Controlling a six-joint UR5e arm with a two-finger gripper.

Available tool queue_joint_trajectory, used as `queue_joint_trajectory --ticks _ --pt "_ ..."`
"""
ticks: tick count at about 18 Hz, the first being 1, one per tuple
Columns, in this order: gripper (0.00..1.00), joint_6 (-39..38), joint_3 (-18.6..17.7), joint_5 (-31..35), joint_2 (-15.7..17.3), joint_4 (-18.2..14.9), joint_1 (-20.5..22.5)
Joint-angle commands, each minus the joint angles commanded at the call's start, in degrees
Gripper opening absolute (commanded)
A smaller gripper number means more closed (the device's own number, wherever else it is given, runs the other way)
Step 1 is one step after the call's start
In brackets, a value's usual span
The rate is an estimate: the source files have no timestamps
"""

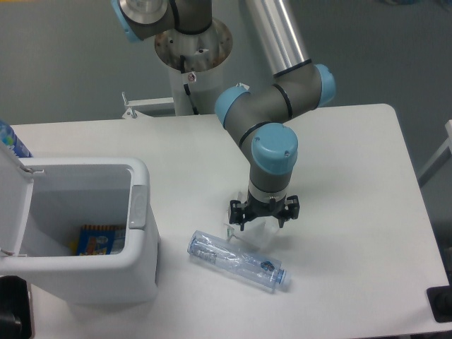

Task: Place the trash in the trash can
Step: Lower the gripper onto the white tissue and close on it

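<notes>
The trash can [141, 212] is a white bin at the left with its lid [13, 205] swung open. A crushed clear plastic bottle [238, 260] lies on the table to the right of it. Just above the bottle is a crumpled piece of clear plastic, mostly covered by my gripper [263, 220]. The gripper points straight down over the piece of plastic, low to the table, with its fingers [234, 214] spread wide on either side. Whether the fingertips touch the piece of plastic cannot be made out.
A colourful packet [99, 240] lies at the bottom of the bin. A blue item [10, 141] pokes in at the left edge. Black objects sit at the bottom left corner [14, 318] and the bottom right corner [441, 304]. The arm's base [191, 42] stands behind the table.
</notes>
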Motion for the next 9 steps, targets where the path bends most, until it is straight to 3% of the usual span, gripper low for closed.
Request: queue_joint_trajectory --ticks 2,5,6,9 --pt "0.50 0.09 0.09 0.27 0.18 0.09 0.00" --pt "0.09 -0.17 0.09 0.27 0.26 0.00 0.00" --pt "0.04 -0.17 0.09 0.27 0.35 0.00 0.00" --pt "0.02 -0.17 0.09 0.18 0.53 0.09 0.09"
